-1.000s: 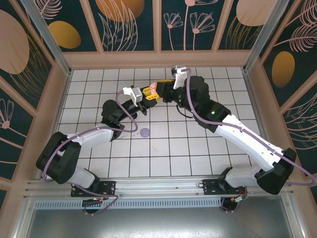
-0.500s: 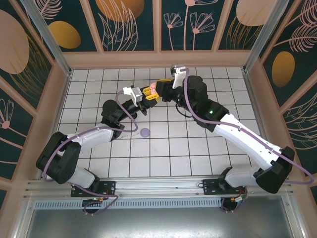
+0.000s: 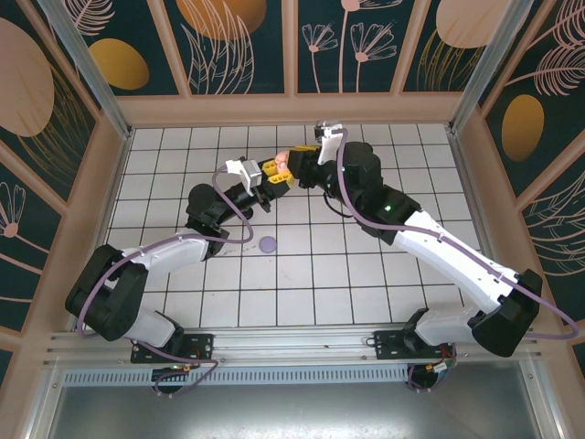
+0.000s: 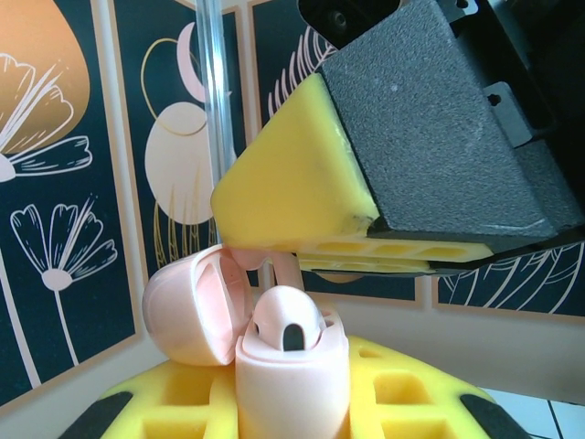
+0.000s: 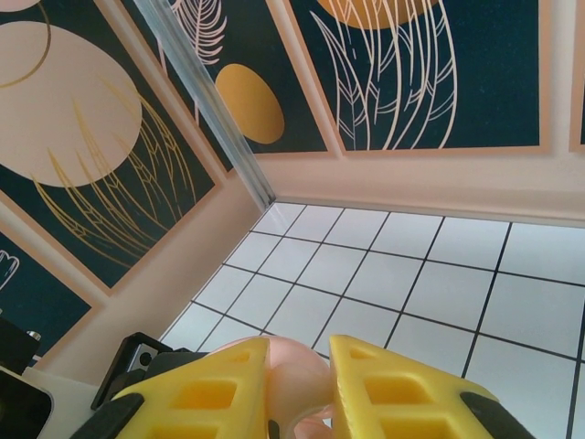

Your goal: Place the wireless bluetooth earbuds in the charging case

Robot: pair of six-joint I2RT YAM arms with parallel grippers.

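My left gripper (image 3: 271, 180), jaws pinching the open pink case (image 4: 292, 389), holds it mid-air with one pink earbud (image 4: 285, 320) seated. The right gripper (image 3: 286, 163), just above, is part open, not yet pinching anything. The lilac case (image 3: 267, 244) waits on the surface (image 3: 366, 274).

One open pink case (image 4: 292, 398), one pink earbud (image 4: 285, 320) seated, one lilac case (image 3: 268, 244)

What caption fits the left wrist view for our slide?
Left hand grips the open pink case, first earbud seated; right hand part open above.
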